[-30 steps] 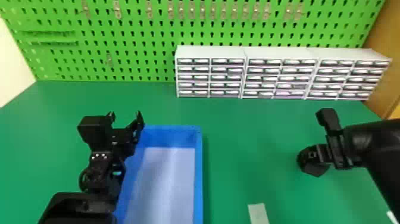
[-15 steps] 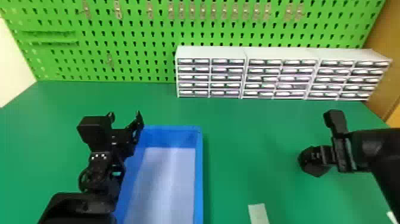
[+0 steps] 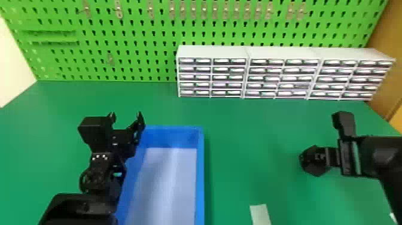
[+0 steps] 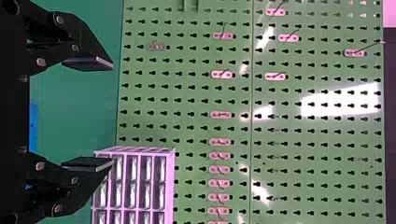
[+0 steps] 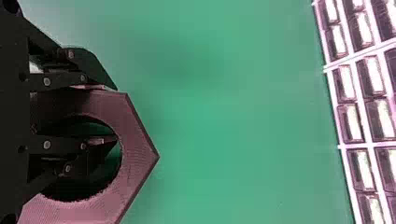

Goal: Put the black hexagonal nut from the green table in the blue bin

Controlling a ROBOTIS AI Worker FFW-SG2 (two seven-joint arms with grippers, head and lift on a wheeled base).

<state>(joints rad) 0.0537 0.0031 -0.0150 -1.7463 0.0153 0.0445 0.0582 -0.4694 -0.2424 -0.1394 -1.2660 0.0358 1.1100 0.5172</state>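
"Head view first: where is the black hexagonal nut (image 3: 314,161) seen?"

"Out to the right of the blue bin (image 3: 201,179), well apart from it. It is grasped by the right gripper (image 3: 327,156); by the right wrist view, one finger is set in the hole and one against the outer edge."

"Is the green table (image 3: 254,125) touched by it?"

"That cannot be told."

"And the left gripper (image 3: 126,114)?"

"It is spread wide, with nothing held, by the bin's far left corner. White drawers (image 3: 284,54) are lined up behind, by a green board (image 3: 143,56) full of holes."
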